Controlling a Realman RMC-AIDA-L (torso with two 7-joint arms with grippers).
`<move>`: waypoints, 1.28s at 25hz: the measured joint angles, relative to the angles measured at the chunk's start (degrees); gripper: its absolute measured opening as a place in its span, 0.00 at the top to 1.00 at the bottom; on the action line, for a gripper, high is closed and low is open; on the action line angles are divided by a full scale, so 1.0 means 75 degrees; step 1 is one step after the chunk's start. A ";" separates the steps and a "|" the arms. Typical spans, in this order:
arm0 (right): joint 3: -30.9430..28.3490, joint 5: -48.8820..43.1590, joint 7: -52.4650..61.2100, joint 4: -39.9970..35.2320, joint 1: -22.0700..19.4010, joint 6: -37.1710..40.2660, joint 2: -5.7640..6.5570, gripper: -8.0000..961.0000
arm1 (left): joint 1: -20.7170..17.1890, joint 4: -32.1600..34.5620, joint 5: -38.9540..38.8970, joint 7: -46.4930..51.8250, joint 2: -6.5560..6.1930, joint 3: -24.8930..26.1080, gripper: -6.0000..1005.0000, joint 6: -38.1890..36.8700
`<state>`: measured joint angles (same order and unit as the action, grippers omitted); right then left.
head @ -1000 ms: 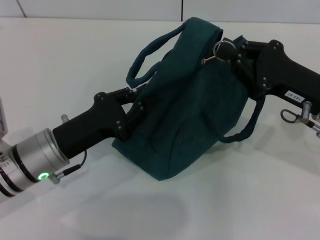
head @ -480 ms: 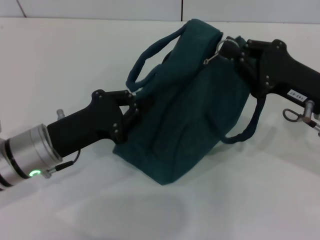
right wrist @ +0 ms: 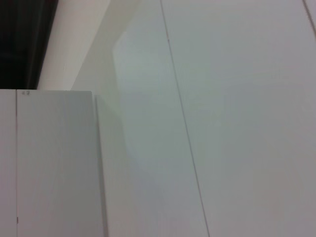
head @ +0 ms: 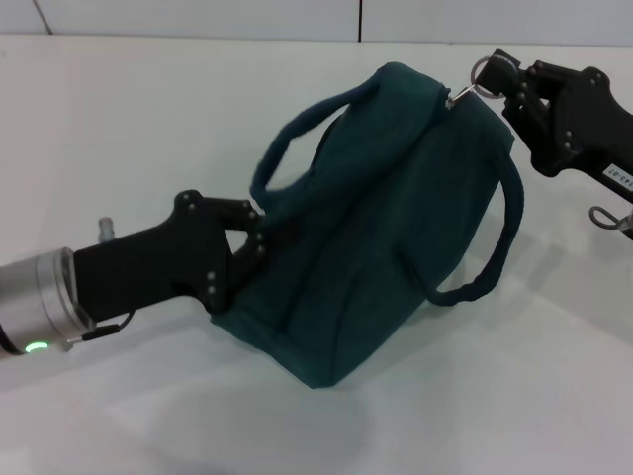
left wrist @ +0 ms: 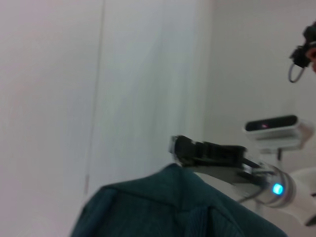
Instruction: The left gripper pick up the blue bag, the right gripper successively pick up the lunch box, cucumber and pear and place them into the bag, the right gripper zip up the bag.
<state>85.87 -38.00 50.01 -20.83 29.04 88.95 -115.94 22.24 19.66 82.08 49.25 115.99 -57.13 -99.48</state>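
The right gripper (head: 492, 77) appears clamped on the zipper's ring pull (head: 482, 69) at the top corner of the blue bag (head: 386, 228). The left gripper (head: 259, 233) pinches the bag's near side; the bag stands tilted on the white table (head: 148, 119).

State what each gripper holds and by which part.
The right gripper pinches the metal ring pull of the blue bag; the left gripper grips the bag's left side.
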 joint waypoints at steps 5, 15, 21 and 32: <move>-0.0016 0.0035 0.0000 0.0001 -0.0029 -0.0062 -0.0005 0.98 | 0.0103 0.0024 0.0443 -0.0015 0.0000 0.0001 0.94 -0.0182; -0.0023 0.0180 0.0000 0.0144 -0.0106 -0.0528 0.0002 0.98 | -0.0008 0.0327 0.0526 0.0002 -0.0170 0.0034 0.94 -0.0709; -0.0024 0.0215 0.0000 0.0230 -0.0149 -0.0673 0.0011 0.98 | -0.0056 0.0398 0.0508 0.0026 -0.0261 0.0075 0.94 -0.0745; -0.0119 0.0222 0.0000 0.0425 -0.0189 -0.1045 0.0017 0.98 | -0.0049 0.0402 0.0446 -0.0030 -0.0281 0.0223 0.95 -0.0752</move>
<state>84.98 -36.34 50.01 -17.65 27.62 81.11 -115.81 21.88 22.67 85.42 49.03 113.88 -55.46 -105.12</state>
